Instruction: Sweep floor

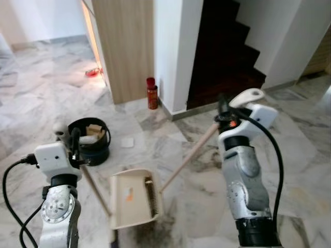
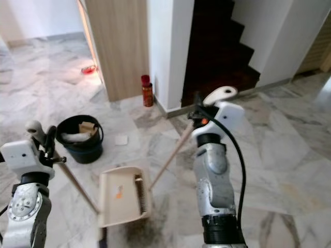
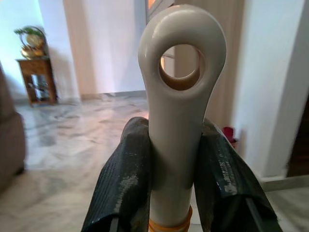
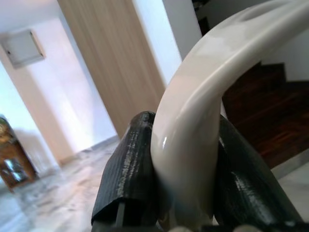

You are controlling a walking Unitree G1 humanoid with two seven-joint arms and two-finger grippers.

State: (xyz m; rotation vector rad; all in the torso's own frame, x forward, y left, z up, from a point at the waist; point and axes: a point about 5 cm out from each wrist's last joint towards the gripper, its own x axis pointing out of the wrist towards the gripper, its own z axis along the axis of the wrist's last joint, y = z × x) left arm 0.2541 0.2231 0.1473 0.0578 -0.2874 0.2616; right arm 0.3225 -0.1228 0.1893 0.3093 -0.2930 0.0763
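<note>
Below, cream dustpan (image 1: 132, 199) with comb teeth.

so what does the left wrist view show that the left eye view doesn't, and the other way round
Left wrist view, not the eye view: a wooden side table bearing an ornament, and the hanging hole in the tip of the cream handle. Left eye view, not the wrist view: dustpan, black bucket, red can, dark stairs, and the right gripper shut on the dustpan pole. Both: the left gripper clamped on the cream handle, above marble floor.
</note>
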